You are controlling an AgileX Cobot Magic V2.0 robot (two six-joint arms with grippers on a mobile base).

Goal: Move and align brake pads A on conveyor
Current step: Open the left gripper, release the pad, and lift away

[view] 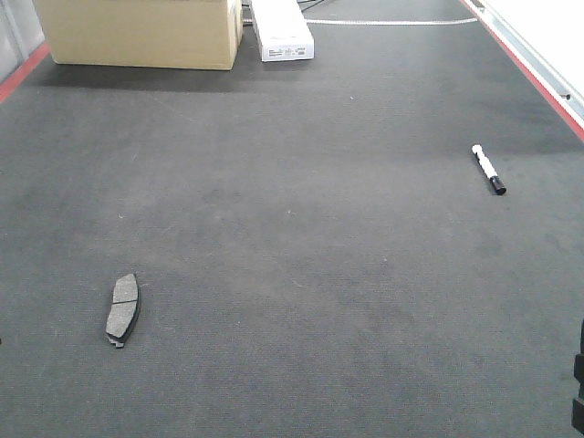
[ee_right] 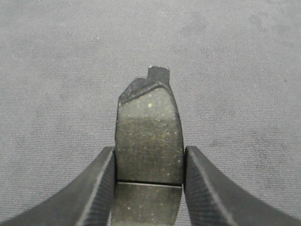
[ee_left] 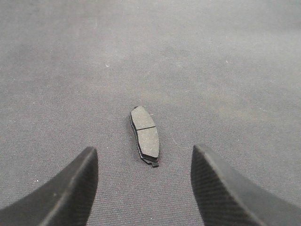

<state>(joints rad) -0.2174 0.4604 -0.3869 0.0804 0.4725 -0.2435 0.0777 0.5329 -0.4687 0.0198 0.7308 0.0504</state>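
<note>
belt [view: 301, 228] open; box [view: 137, 32] blocks far end

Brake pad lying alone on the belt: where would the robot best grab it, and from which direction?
Probably across its narrow width at the middle groove, coming straight down from above. The brake pad lies flat on the conveyor, so only its two long edges offer a grip. The open left gripper is still well away from the pad.
</note>
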